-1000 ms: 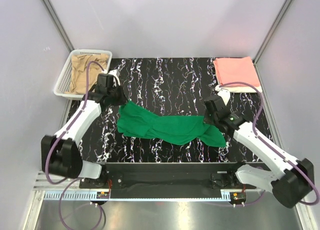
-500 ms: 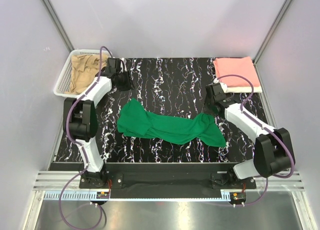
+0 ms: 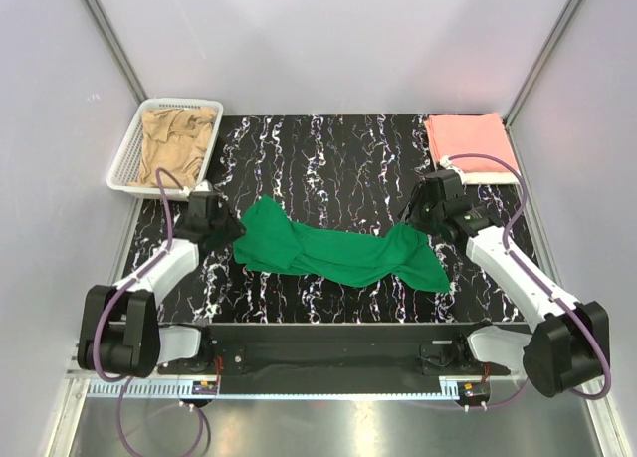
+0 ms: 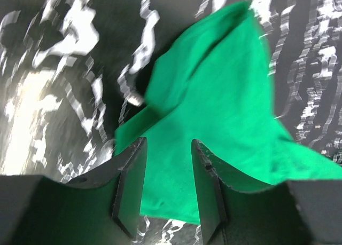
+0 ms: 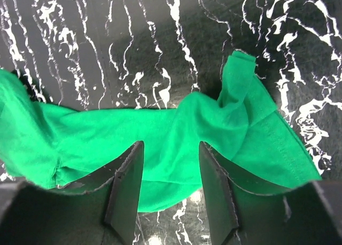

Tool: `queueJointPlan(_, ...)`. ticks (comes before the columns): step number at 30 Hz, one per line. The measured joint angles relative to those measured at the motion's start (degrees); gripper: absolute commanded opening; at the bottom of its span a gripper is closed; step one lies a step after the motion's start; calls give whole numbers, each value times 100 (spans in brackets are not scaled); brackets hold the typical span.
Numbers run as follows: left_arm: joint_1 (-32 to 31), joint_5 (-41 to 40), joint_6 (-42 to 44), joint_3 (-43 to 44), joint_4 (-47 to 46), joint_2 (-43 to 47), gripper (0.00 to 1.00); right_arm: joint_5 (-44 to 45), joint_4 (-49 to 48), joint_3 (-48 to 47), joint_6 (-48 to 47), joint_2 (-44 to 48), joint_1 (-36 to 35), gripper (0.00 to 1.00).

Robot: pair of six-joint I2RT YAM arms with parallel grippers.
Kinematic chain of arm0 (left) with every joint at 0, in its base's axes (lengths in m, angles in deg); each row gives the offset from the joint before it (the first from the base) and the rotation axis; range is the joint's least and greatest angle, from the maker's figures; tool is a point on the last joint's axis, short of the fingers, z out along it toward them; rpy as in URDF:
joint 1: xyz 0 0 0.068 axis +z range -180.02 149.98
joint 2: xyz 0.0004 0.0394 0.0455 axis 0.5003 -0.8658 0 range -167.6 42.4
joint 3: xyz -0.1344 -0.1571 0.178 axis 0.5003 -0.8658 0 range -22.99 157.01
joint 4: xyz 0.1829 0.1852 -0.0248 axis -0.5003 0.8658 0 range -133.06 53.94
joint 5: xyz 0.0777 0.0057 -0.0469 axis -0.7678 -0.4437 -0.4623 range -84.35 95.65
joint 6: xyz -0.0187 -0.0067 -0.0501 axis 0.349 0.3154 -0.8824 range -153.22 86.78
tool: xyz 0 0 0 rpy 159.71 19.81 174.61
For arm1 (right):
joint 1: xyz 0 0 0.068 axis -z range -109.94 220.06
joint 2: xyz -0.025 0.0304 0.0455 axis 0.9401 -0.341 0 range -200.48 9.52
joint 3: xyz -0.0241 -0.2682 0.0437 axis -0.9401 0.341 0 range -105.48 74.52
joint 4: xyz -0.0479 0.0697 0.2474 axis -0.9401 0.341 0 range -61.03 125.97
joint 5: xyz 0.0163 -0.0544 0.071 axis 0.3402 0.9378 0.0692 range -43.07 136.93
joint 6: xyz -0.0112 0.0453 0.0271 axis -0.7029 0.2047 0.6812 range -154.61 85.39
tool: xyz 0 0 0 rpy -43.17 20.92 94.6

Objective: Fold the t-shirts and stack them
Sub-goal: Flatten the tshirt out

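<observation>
black marbled table | green t-shirt crumpled | left claw released over it | right claw released over it

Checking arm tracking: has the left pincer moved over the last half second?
Yes. The left pincer has come from beside the white basket toward the bottom of the view, now at the green t-shirt's left end.

You have in view:

- One table, its top black with white marble veining. It shows in both wrist views too.
- One white plastic mesh basket, rectangular, at the table's far-left corner, its long side along the left edge.
- Pale grey walls on three sides.
- Two slanted metal posts, one at each far corner.
- One slotted aluminium rail along the near edge.
- One black plate just beyond that rail.
</observation>
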Motion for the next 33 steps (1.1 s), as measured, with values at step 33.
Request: queueJointPlan(33,24,-273,-1414,-1628,-1508,570,60,-520,57,354,234,857,0,55)
